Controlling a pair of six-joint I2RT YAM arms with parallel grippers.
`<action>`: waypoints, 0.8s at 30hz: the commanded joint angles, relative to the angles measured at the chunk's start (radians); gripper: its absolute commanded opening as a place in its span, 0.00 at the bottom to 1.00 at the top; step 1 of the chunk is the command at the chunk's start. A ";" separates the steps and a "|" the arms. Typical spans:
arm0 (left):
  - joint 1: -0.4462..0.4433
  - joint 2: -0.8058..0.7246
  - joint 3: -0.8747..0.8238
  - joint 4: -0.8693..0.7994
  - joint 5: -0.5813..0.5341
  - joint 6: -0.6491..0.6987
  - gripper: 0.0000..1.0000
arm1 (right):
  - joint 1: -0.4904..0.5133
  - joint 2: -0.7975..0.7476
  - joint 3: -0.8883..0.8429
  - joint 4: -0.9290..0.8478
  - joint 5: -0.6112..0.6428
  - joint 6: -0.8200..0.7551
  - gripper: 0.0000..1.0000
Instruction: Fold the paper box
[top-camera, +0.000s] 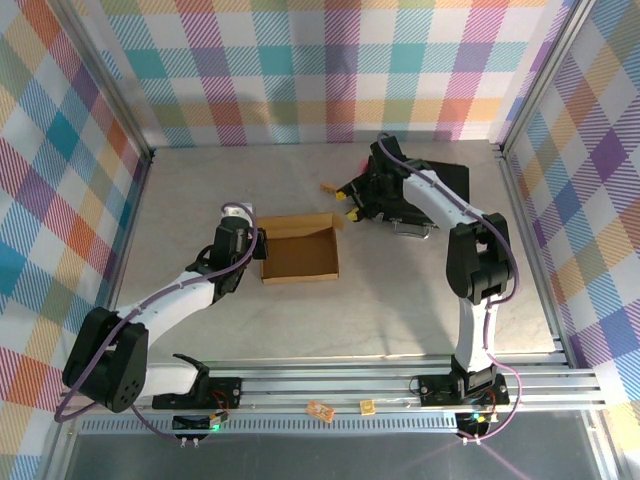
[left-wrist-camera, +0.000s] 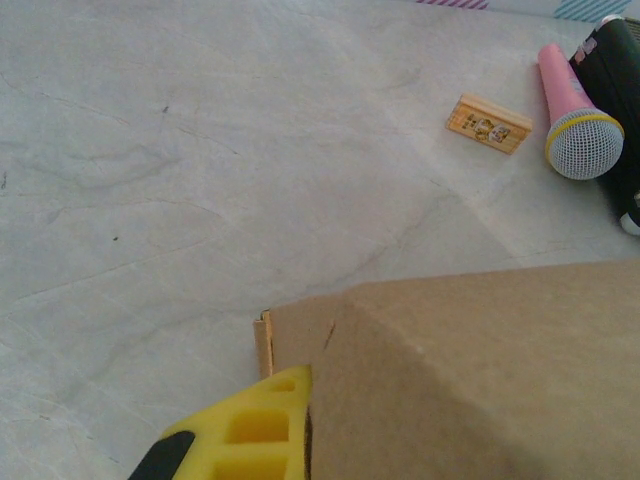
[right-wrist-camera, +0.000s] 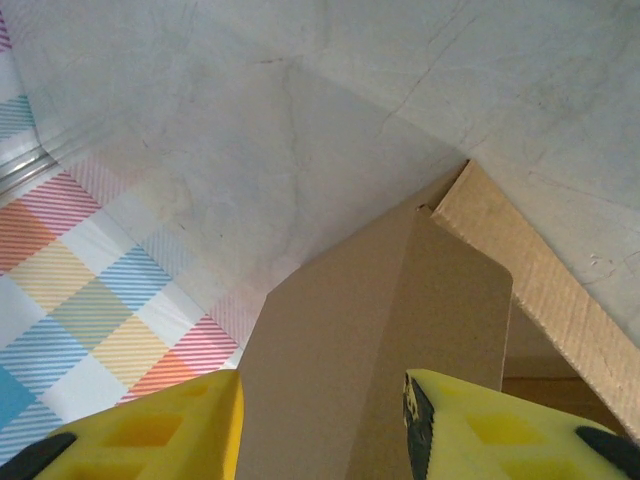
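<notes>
Paper box (top-camera: 300, 255) lies near black case (top-camera: 447, 179), microphone (left-wrist-camera: 565, 110); right gripper (right-wrist-camera: 322, 380) apart, left gripper (top-camera: 260, 240) unclear.

Top view: bright, even, diffuse light from overhead; the worktop (top-camera: 200, 200) reads pale but not blown out. Shadows are soft and short under the left arm (top-camera: 170, 295) and right arm (top-camera: 470, 260), with a faint grey smudge on the back wall (top-camera: 235, 100). Magenta flare streaks the lower right edge (beside a green indicator light (top-camera: 470, 417)). The frame posts (top-camera: 540, 80) bow toward the corners, a wide-lens distortion. Left wrist view: worktop veining is crisp mid-frame; the near left finger (left-wrist-camera: 240, 440) and the paper box (left-wrist-camera: 480, 370) wall are soft, out of focus. Right wrist view: the right fingers (right-wrist-camera: 150, 430) are blurred at the bottom edge; the box throws a broad grey wedge of shadow across the worktop.
</notes>
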 joint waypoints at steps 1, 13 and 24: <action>-0.013 0.012 0.030 -0.025 0.017 -0.012 0.00 | 0.014 -0.017 -0.045 0.010 -0.043 0.049 0.46; -0.012 0.019 0.036 -0.022 0.019 -0.037 0.00 | 0.042 -0.040 -0.117 0.079 -0.096 0.179 0.47; -0.013 0.003 0.014 -0.002 0.032 -0.084 0.00 | 0.072 -0.021 -0.108 0.104 -0.110 0.237 0.46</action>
